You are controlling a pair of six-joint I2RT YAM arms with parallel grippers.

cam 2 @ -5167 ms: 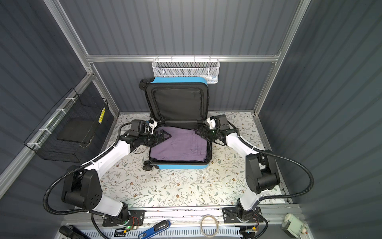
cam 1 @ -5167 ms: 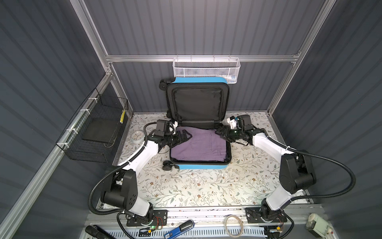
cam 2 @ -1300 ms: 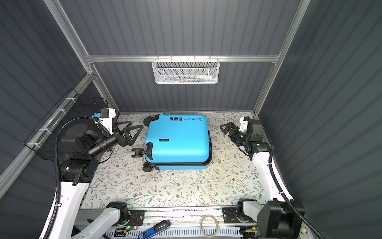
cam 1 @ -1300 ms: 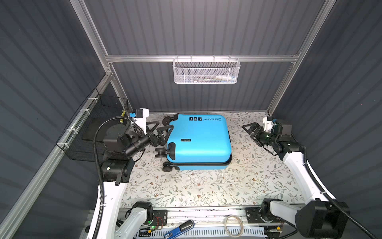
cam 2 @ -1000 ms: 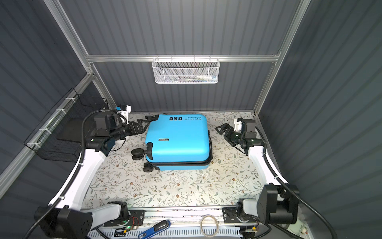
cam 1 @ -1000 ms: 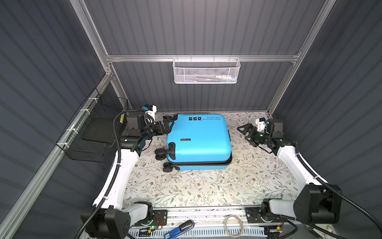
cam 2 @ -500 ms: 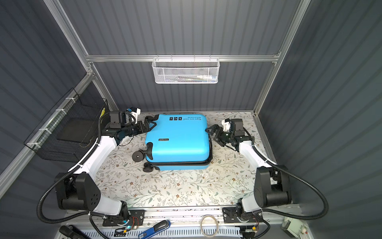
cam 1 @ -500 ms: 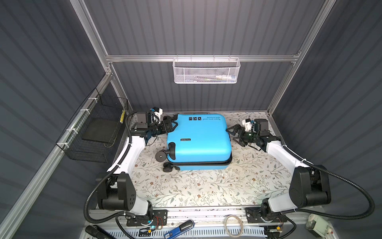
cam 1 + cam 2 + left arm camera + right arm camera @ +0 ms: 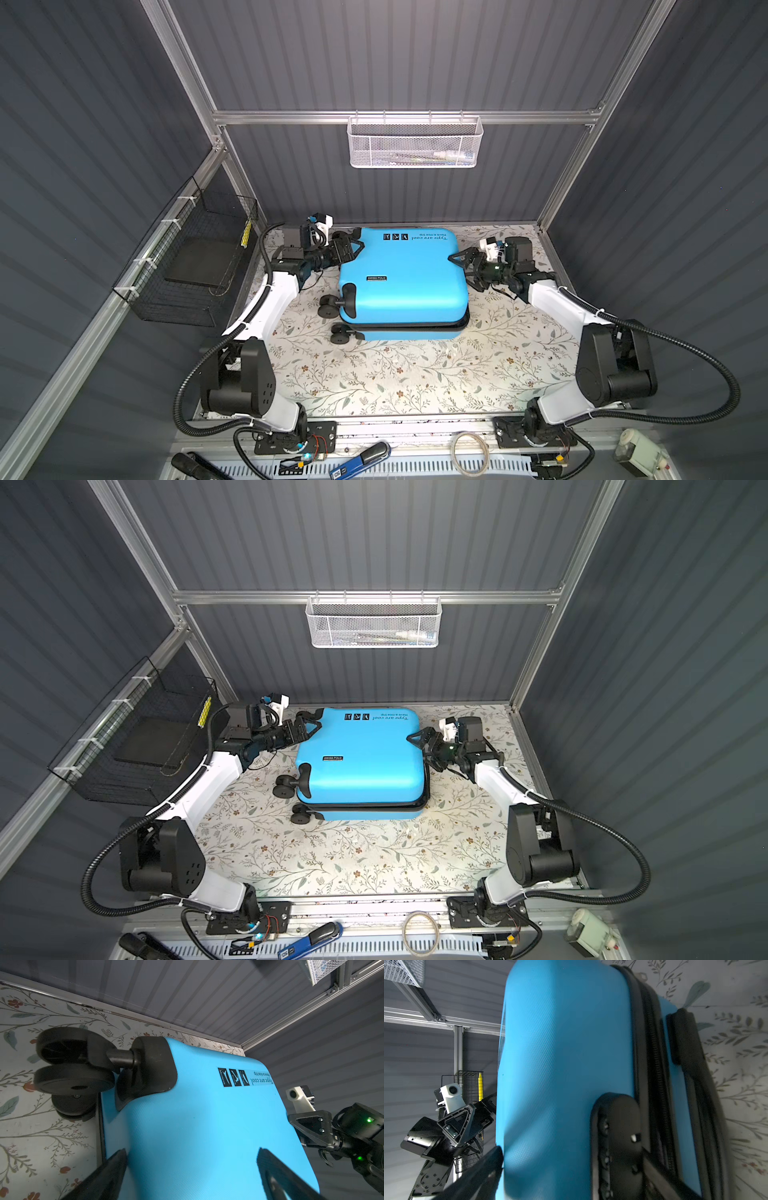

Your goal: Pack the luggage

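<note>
I record the blue suitcase (image 9: 401, 282) lying closed at the back of the surface (image 9: 395, 374); the left gripper (image 9: 352, 250) and right gripper (image 9: 462, 270) have just moved in to its opposite ends, both wide open, holding nothing, presumably to zip it.

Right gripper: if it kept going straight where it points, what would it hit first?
Most likely the blue suitcase: the right gripper points at its side, open fingers either side of its upper edge.

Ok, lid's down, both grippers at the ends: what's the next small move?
Probably close the left gripper and right gripper on the lid's ends to square it: both stand open astride the luggage, whose black zipper seam looks unclosed.
</note>
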